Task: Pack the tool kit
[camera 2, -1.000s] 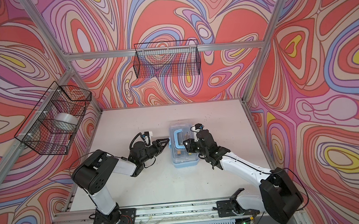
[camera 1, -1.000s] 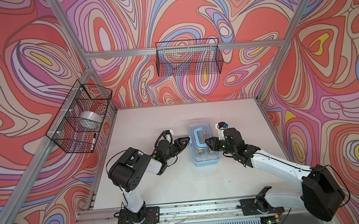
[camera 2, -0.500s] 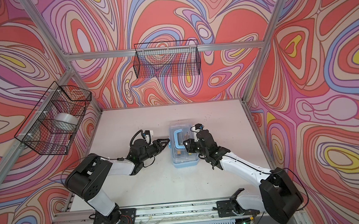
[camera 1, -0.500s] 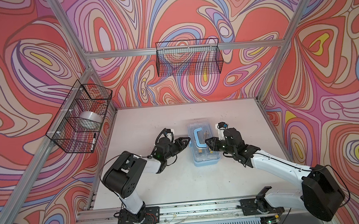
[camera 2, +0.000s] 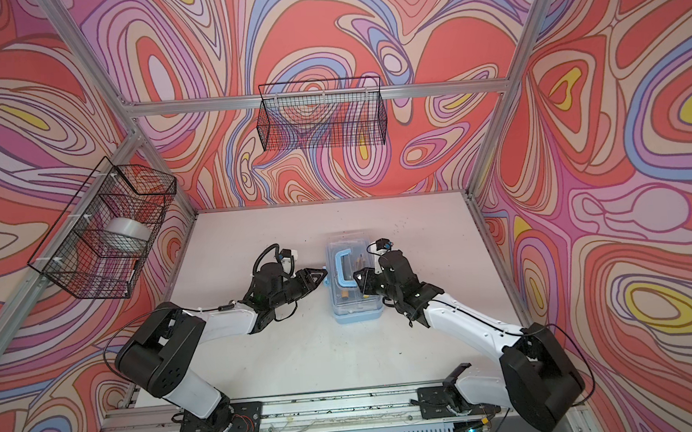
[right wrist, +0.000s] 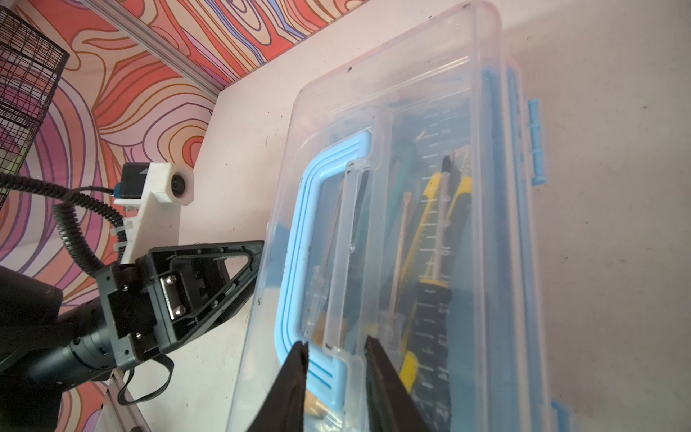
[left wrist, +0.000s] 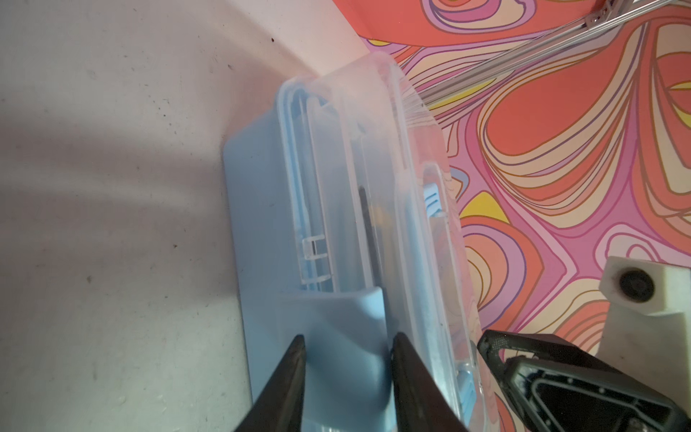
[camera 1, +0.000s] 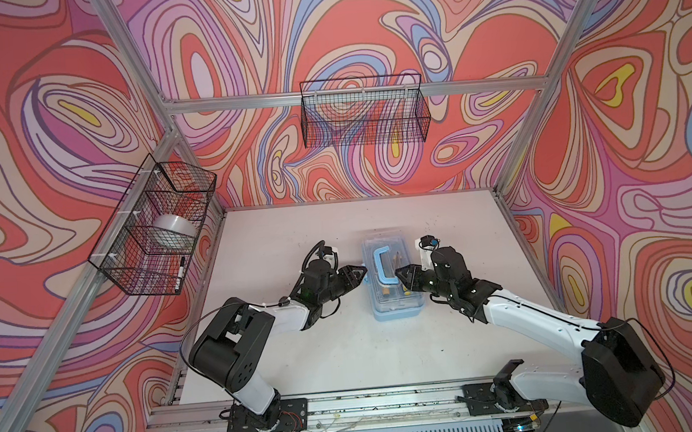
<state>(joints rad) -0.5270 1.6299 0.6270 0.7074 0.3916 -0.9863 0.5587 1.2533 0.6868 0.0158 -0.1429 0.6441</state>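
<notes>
Light-blue plastic under a clear lid: the tool kit [camera 1: 396, 301] [camera 2: 357, 306] lies flat on the white counter [camera 1: 304, 353], a little right of the counter's middle. Its long sides run from the front edge toward the back. The lid is down, and the blue handle [camera 1: 377, 265] lies folded flat on top. Through the lid, in my right wrist view, I can make out yellow-and-black tools [right wrist: 430, 232] and a clear-handled screwdriver [right wrist: 318, 288] lying lengthwise.

My left hand [camera 1: 364, 269] [left wrist: 347, 340] meets the kit's left long side about halfway along. In the left wrist view it is parted around the light-blue side latch [left wrist: 336, 318], one finger on each flank.

My right hand [camera 1: 397, 271] [right wrist: 336, 342] reaches over the lid from the right. It stands narrowly parted, straddling the handle's end nearer the counter's front edge, where the handle joins the lid. I cannot tell whether it grips there or only hovers above.

A black wire basket [camera 1: 140, 277] on the left wall holds a white bowl. A second basket [camera 1: 364, 115] hangs on the back wall, well apart from the kit.
</notes>
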